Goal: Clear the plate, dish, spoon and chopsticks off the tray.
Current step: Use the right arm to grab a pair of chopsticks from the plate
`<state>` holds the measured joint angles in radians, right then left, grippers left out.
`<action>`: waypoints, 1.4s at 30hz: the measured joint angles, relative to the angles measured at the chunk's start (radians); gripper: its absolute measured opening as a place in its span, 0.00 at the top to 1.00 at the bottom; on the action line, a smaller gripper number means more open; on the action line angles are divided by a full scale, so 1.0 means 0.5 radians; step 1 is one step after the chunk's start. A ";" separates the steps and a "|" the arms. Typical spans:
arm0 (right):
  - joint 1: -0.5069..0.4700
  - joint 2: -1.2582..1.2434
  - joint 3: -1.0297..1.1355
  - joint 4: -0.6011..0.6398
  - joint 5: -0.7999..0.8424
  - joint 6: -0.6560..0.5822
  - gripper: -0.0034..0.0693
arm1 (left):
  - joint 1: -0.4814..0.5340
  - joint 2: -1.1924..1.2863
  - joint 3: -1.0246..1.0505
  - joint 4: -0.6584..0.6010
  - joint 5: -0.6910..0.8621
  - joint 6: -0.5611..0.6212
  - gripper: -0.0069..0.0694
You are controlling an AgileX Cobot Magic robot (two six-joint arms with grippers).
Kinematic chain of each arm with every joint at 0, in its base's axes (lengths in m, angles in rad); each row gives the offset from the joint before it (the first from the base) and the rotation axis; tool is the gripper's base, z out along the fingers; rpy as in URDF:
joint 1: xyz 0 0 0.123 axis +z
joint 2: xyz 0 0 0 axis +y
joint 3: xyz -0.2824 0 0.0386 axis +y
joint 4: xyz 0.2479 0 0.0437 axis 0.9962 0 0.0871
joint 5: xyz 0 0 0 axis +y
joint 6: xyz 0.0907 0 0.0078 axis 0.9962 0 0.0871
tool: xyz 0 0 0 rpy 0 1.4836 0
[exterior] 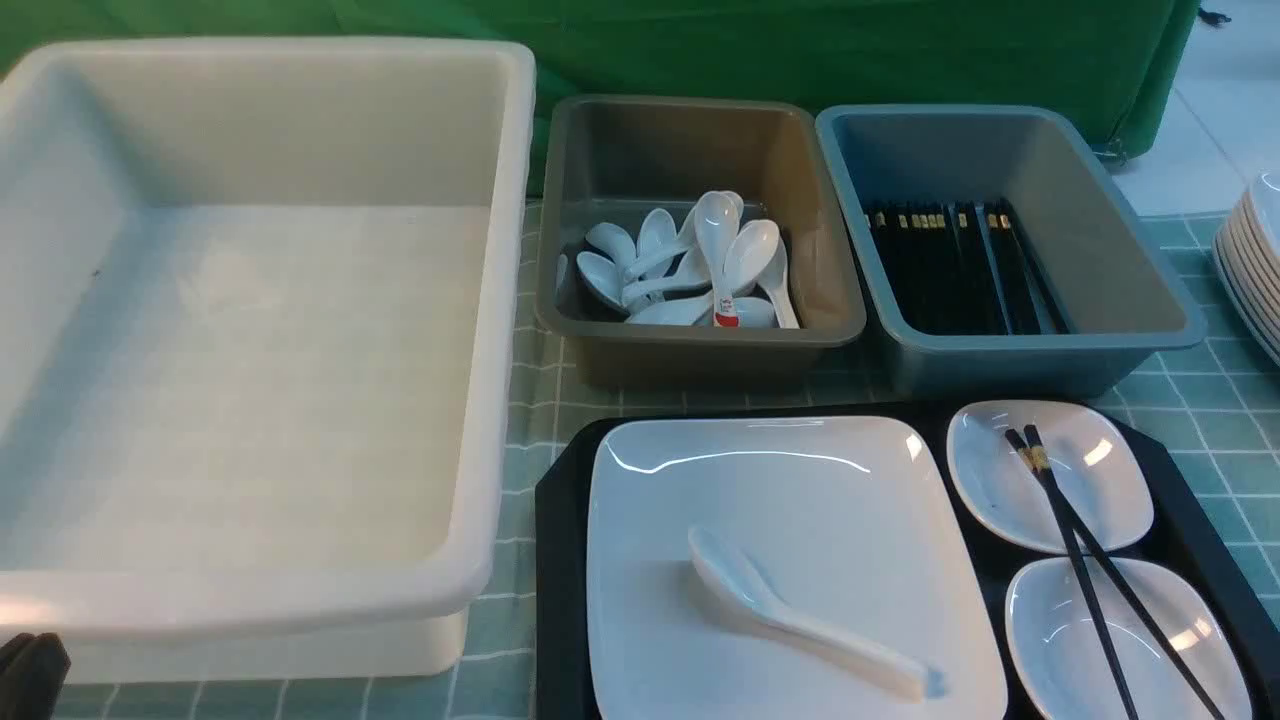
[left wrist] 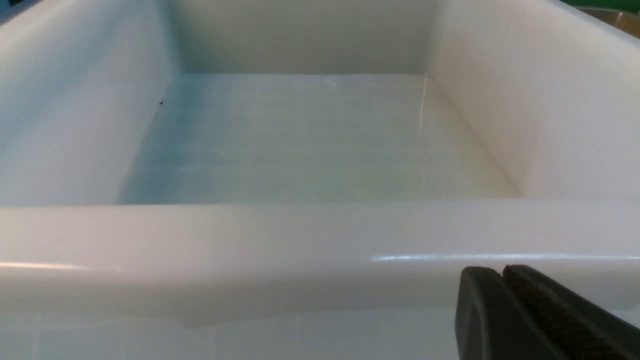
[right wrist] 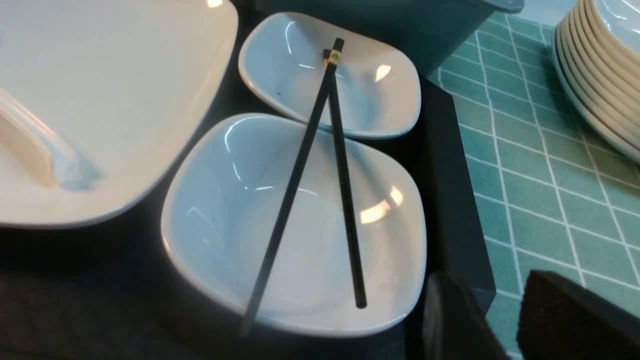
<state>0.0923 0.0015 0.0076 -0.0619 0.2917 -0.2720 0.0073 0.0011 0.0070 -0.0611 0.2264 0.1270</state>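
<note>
The black tray [exterior: 560, 500] holds the large white square plate [exterior: 780, 500] with the plain white spoon [exterior: 790, 615] lying on it. Two small white dishes [exterior: 1095, 480] [exterior: 1050, 630] sit at the tray's right, and the black chopsticks [exterior: 1085, 570] lie across both. In the right wrist view the chopsticks [right wrist: 320, 165] cross the near dish [right wrist: 225, 215]. My right gripper [right wrist: 492, 295] is open beside the tray's corner [right wrist: 450, 200], over the cloth, out of the front view. My left gripper [left wrist: 501, 272] is shut and empty before the white tub's rim; it shows at the front view's lower left [exterior: 30, 670].
A large empty white tub [exterior: 250, 330] stands at the left. A brown tub [exterior: 800, 200] holds several white spoons, one with a red mark. A blue-grey tub [exterior: 1100, 230] holds several black chopsticks. A stack of white plates [exterior: 1255, 260] is at the far right on the green checked cloth.
</note>
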 joint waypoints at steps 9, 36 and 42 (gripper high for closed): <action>0.000 0.000 0.000 0.000 0.000 0.000 0.62 | 0.000 0.000 0.000 0.000 0.000 0.000 0.89; 0.002 0.000 0.000 -0.071 -0.633 0.250 0.62 | 0.000 0.000 0.000 -0.725 -0.987 -0.452 0.89; 0.002 0.000 0.000 -0.071 -0.780 0.638 0.62 | 0.000 0.000 0.000 -0.728 -1.043 -0.528 0.89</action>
<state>0.0932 0.0015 0.0076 -0.0972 -0.0985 0.0472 0.0073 0.0011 0.0070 -0.4249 -0.2953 -0.1369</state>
